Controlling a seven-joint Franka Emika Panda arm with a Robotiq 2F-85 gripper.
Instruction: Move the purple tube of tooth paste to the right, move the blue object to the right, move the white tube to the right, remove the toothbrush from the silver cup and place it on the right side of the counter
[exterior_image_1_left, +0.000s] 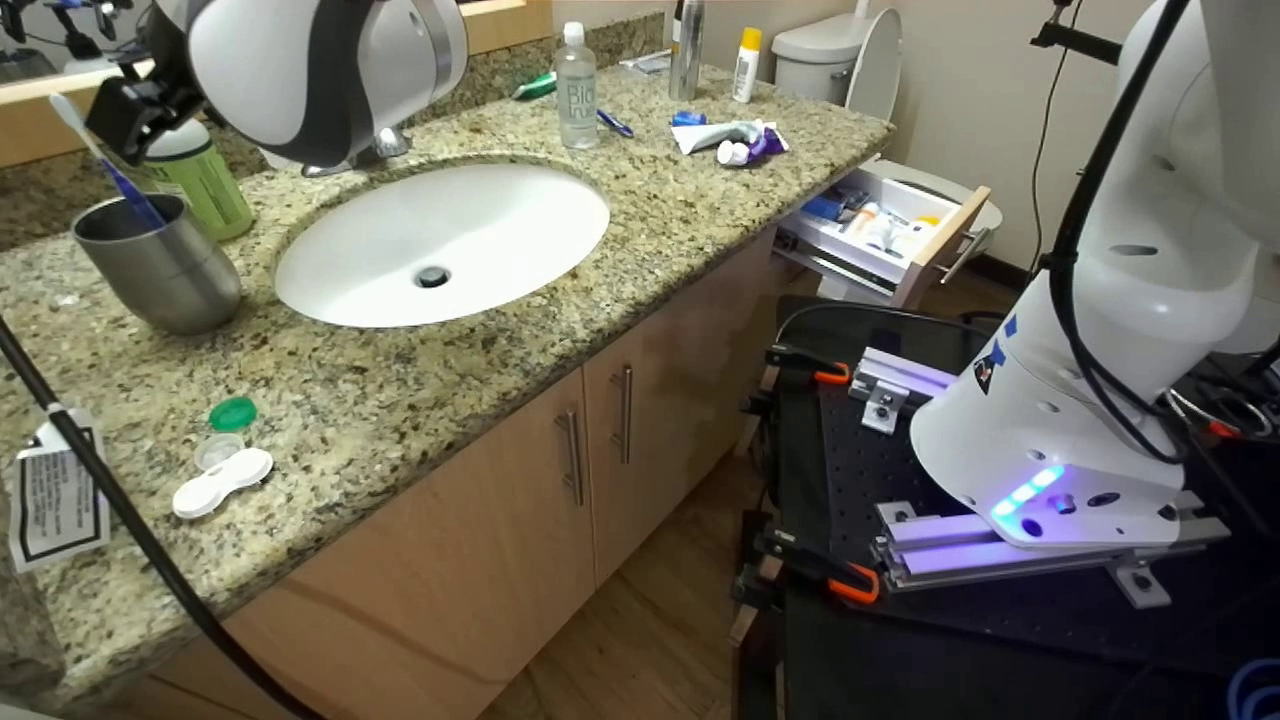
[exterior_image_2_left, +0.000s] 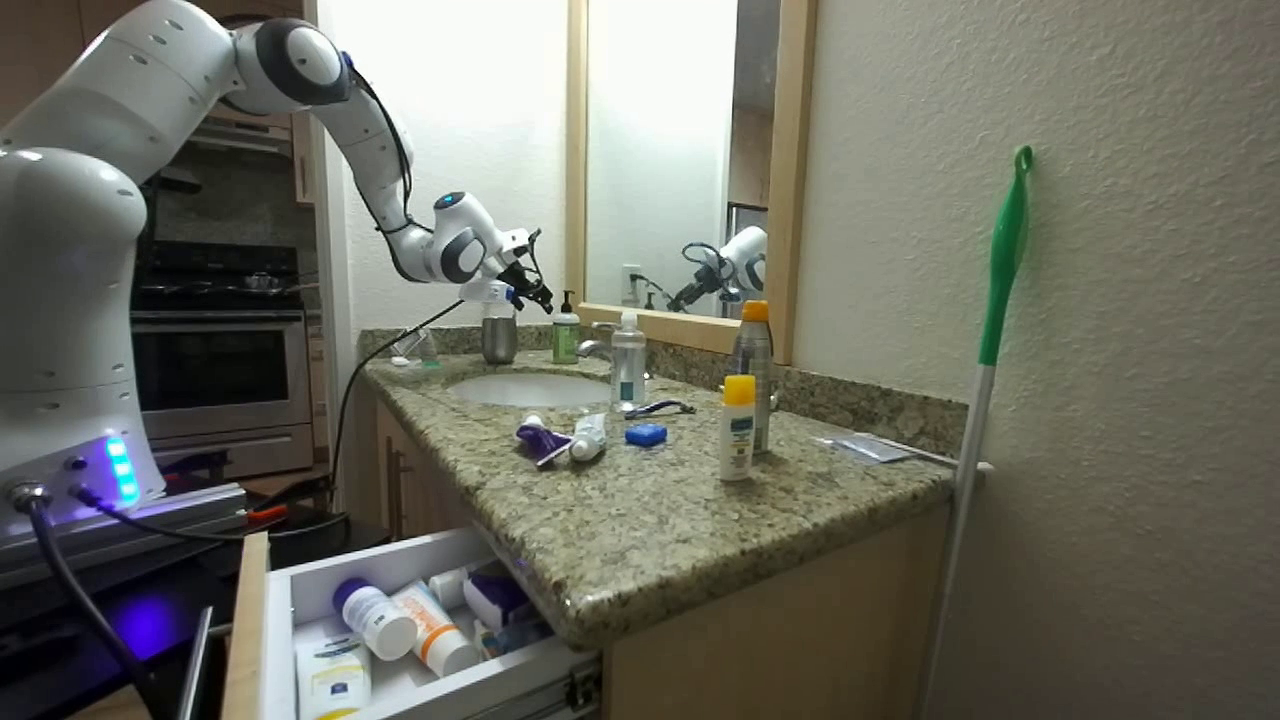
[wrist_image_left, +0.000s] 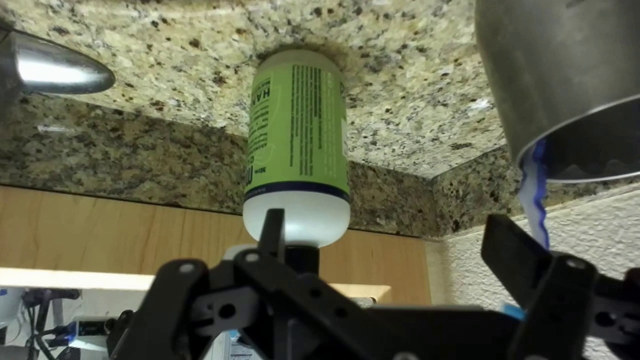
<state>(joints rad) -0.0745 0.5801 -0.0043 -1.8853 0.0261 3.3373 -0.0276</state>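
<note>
The silver cup (exterior_image_1_left: 180, 275) stands on the counter (exterior_image_1_left: 400, 400) beyond the sink, and shows in the wrist view (wrist_image_left: 555, 65). The toothbrush (exterior_image_1_left: 122, 182), blue and white, leans in it with its head above the rim; it also shows in the wrist view (wrist_image_left: 533, 200), partly behind a finger. My gripper (wrist_image_left: 385, 225) is open and empty, above the cup and beside the toothbrush, in both exterior views (exterior_image_1_left: 135, 115) (exterior_image_2_left: 540, 292). The purple tube (exterior_image_2_left: 538, 440), white tube (exterior_image_2_left: 590, 437) and blue object (exterior_image_2_left: 645, 434) lie together at the counter's far end from the cup.
A green soap bottle (wrist_image_left: 300, 125) stands close beside the cup. The sink (exterior_image_1_left: 445, 240), faucet (exterior_image_1_left: 385, 145), clear bottle (exterior_image_1_left: 576, 90) and razor (exterior_image_2_left: 660, 408) lie along the counter. A white lens case (exterior_image_1_left: 222, 483) and green cap (exterior_image_1_left: 233, 413) lie near the cup. A drawer (exterior_image_2_left: 420, 550) stands open.
</note>
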